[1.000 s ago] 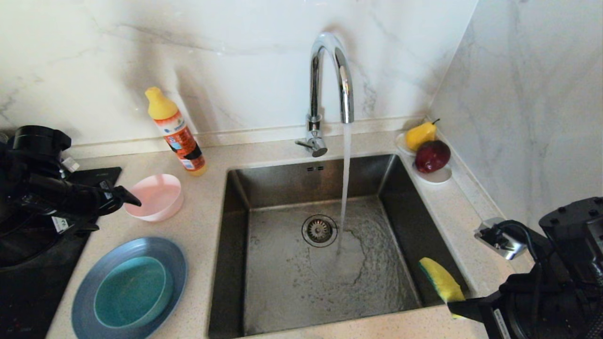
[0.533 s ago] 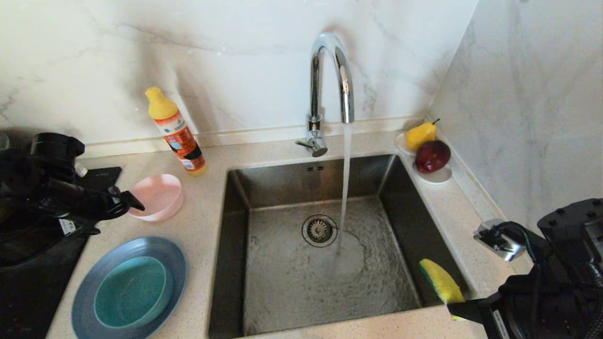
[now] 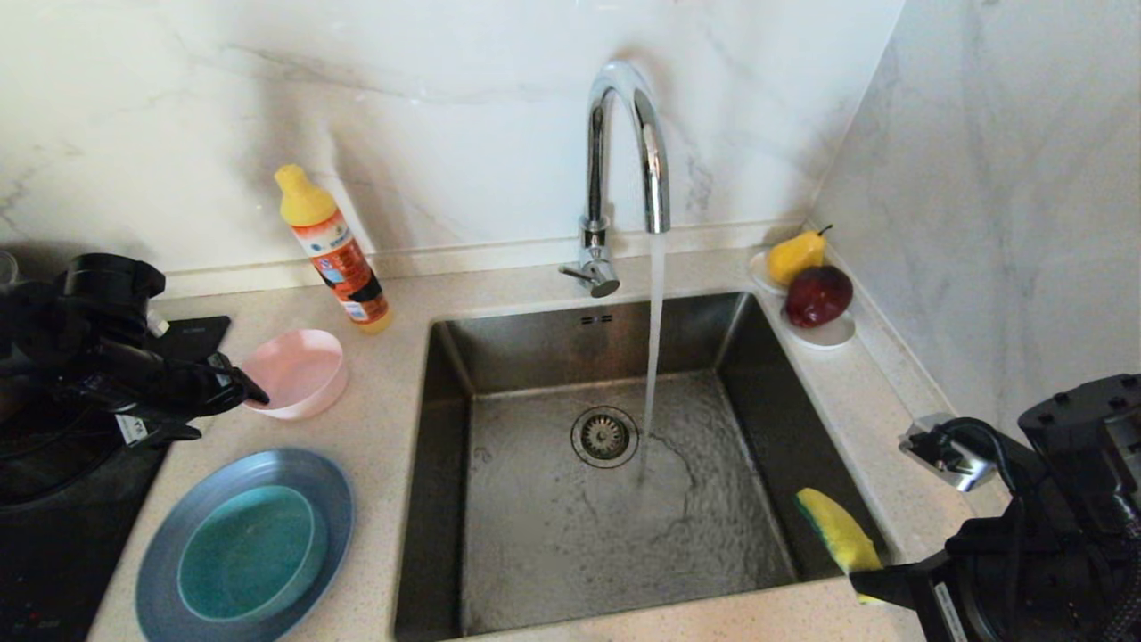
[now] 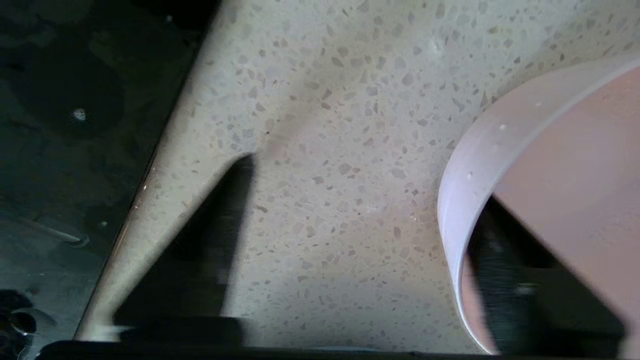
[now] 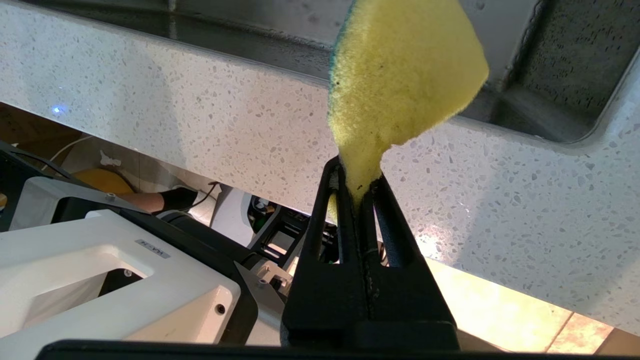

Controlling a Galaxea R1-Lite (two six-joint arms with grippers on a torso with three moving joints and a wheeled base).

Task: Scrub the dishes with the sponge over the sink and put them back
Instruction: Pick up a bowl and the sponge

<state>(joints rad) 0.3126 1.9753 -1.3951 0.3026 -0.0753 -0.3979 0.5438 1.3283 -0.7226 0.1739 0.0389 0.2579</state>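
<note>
The pale pink bowl [image 3: 299,370] stands on the counter left of the sink [image 3: 535,339]. My left gripper [image 3: 245,388] is at its left rim, open. In the left wrist view my left gripper [image 4: 367,180] straddles the wall of the pink bowl [image 4: 550,150], with one finger inside it and the other outside over the counter. The teal bowl [image 3: 245,553] sits in the grey-blue plate [image 3: 160,535] at the front left. My right gripper [image 3: 860,580] is shut on the yellow sponge [image 3: 838,530] over the sink's front right corner. In the right wrist view my right gripper [image 5: 357,170] pinches the sponge [image 5: 400,75].
Water runs from the chrome tap [image 3: 624,134] into the basin beside the drain strainer [image 3: 604,435]. A yellow-capped detergent bottle [image 3: 334,250] stands behind the pink bowl. A pear [image 3: 793,254] and a dark red fruit [image 3: 818,294] lie on a white dish [image 3: 829,334]. A black hob [image 3: 53,535] lies at the left.
My left arm has shifted slightly towards the pink bowl, and its fingertips have dipped a little at the rim. The right arm and the sponge have not moved.
</note>
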